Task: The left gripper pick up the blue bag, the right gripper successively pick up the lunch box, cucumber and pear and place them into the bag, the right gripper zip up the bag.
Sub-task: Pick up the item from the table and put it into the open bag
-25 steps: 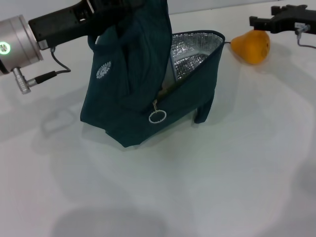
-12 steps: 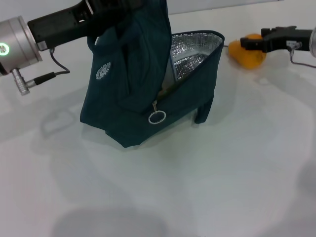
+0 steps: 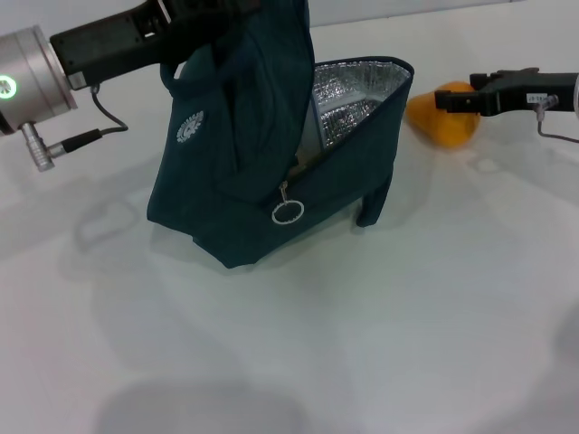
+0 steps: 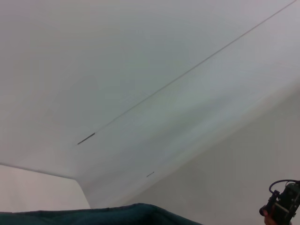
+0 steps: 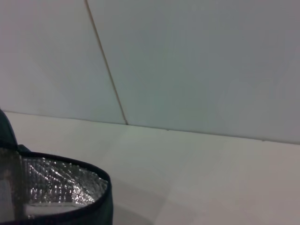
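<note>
One pear (image 3: 441, 116) lies at the far right of the white bench (image 3: 380, 344), just right of the blue bag (image 3: 271, 172); it looks firm, smooth and rounded, liable to roll, so a hold across its widest part seems safest. The right pincer (image 3: 450, 97) is at the pear, level with its middle; whether it is spread or pinching I cannot tell. The soft bag sags, mouth open with the foil lining showing, hung from the left pincer (image 3: 213, 18), whose fingers are hidden in the fabric.
</note>
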`<state>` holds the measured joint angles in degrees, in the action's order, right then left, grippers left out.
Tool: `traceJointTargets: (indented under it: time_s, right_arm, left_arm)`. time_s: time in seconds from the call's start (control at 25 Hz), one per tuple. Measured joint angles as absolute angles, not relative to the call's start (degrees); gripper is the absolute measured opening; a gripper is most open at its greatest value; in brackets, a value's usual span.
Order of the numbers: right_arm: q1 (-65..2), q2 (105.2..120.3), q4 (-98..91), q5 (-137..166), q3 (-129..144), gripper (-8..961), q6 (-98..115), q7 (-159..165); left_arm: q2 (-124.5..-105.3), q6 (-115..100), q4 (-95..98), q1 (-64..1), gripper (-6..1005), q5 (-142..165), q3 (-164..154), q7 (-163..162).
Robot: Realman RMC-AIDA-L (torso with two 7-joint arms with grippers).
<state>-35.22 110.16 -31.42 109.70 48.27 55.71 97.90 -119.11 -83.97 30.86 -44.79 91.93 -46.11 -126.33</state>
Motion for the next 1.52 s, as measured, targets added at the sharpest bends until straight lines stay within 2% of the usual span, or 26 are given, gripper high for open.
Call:
traceJointTargets:
  time_s: [0.32,0.8,0.96,1.32,1.52]
  right_arm:
    - [-32.9,110.68,-37.0,110.9,48.4,757,57.7,98.1]
    - [-33.6,111.15,-37.0,115.1,48.3,839,56.6,99.4]
    - [-32.7,112.16,-39.2,115.9,48.3,859,57.5,99.8]
    - [-31.8,112.6,-41.5,116.3,48.0,851,58.3,100.5]
    - [-30.7,113.37,-45.3,115.8,47.9,844,58.5,100.8]
  left_arm:
    - [-119.01,-83.7,30.9,-45.0,52,91.9,-46.0,-126.0]
    - [-119.0,-83.7,30.9,-45.0,52,91.9,-46.0,-125.9]
    - [-119.0,-83.7,30.8,-45.0,52,91.9,-46.1,-125.9]
    - [-119.0,-83.8,30.9,-44.8,52,91.9,-46.1,-125.9]
    - [-119.0,-83.7,30.8,-44.8,52,91.9,-46.1,-125.9]
